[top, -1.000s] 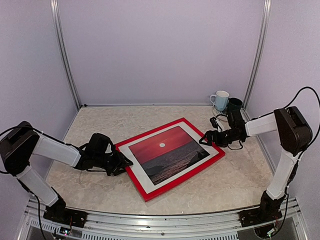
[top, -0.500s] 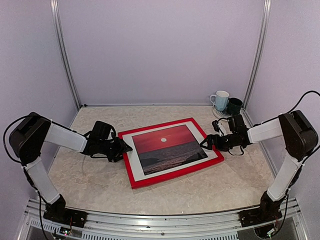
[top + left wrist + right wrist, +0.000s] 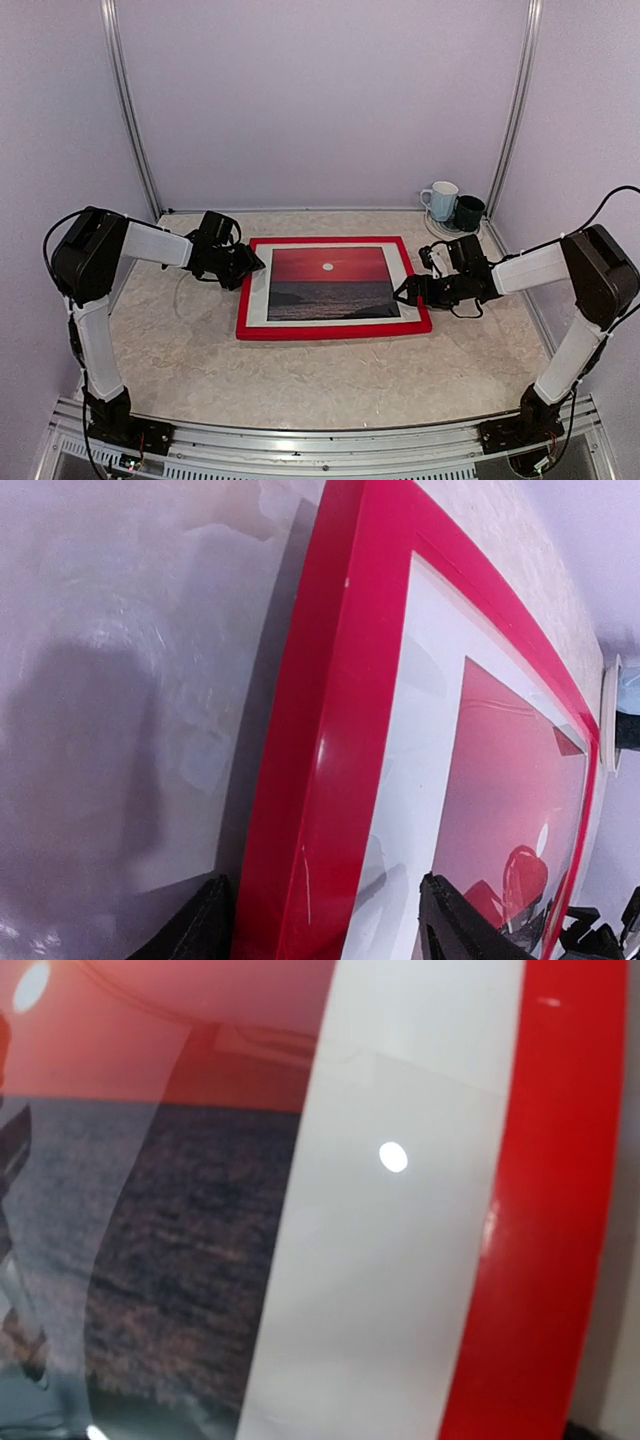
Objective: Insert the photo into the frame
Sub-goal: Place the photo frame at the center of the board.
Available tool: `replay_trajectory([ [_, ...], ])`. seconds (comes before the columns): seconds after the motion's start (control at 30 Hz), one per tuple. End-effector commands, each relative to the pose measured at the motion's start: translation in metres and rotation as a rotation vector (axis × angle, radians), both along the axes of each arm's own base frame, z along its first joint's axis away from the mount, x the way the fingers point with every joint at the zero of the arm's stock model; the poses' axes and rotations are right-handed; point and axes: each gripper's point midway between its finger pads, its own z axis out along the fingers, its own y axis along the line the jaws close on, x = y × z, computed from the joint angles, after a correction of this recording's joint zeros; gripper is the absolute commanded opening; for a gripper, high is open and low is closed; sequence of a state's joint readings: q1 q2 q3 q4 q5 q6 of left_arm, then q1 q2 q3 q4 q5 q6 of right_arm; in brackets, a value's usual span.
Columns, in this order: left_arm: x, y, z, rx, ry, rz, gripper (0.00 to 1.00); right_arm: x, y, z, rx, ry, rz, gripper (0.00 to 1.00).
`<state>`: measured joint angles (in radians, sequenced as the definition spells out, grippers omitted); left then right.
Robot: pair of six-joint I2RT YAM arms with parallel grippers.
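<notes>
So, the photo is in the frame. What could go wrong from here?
1. The left gripper straddles the far left corner of the frame. Pulling away sideways may drag the frame or tip it up.
2. The right gripper sits low at the frame's right edge, and two mugs stand close behind that arm. A wide swing back could knock them.

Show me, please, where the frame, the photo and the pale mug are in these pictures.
frame (image 3: 335, 331): top view, on its red near rail.
photo (image 3: 332, 284): top view, middle of the sunset print.
pale mug (image 3: 441, 200): top view, on its side wall.
</notes>
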<state>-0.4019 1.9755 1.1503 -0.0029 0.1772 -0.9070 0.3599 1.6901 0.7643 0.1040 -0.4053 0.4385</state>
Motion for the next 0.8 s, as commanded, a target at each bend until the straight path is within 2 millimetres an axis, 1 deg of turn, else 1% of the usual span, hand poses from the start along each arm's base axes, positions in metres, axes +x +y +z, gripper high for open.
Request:
replay_trajectory([
  [0.0, 0.003, -0.008, -0.005, 0.008, 0.021, -0.046, 0.64, -0.041, 0.038, -0.009, 0.072, 0.11, 0.122, 0.99],
  [0.17, 0.006, 0.005, -0.011, 0.084, 0.03, -0.029, 0.68, -0.04, 0.04, -0.01, 0.071, 0.111, 0.101, 0.99],
  [0.3, 0.002, 0.013, -0.019, 0.133, 0.054, -0.024, 0.71, -0.036, 0.036, -0.009, 0.042, 0.104, 0.074, 0.99],
  [0.37, 0.001, 0.021, -0.02, 0.172, 0.054, -0.002, 0.77, -0.034, 0.035, -0.008, 0.034, 0.101, 0.064, 0.99],
  [0.43, 0.002, 0.028, -0.017, 0.212, 0.047, 0.01, 0.8, -0.031, 0.034, -0.006, 0.022, 0.097, 0.053, 0.99],
  [0.47, 0.001, 0.03, -0.017, 0.223, 0.05, 0.011, 0.83, -0.03, 0.032, -0.005, 0.012, 0.097, 0.048, 0.99],
  [0.53, -0.002, 0.034, -0.02, 0.234, 0.061, 0.015, 0.83, -0.026, 0.029, -0.002, -0.014, 0.084, 0.032, 0.99],
  [0.6, -0.007, 0.038, -0.02, 0.242, 0.066, 0.027, 0.9, -0.023, 0.024, 0.001, -0.043, 0.076, 0.02, 0.99],
  [0.67, -0.012, 0.041, -0.018, 0.246, 0.063, 0.031, 0.91, -0.018, 0.019, 0.007, -0.066, 0.058, 0.005, 0.99],
  [0.77, -0.018, 0.057, -0.014, 0.303, 0.048, 0.071, 0.94, -0.011, 0.008, 0.017, -0.115, 0.014, -0.022, 0.99],
])
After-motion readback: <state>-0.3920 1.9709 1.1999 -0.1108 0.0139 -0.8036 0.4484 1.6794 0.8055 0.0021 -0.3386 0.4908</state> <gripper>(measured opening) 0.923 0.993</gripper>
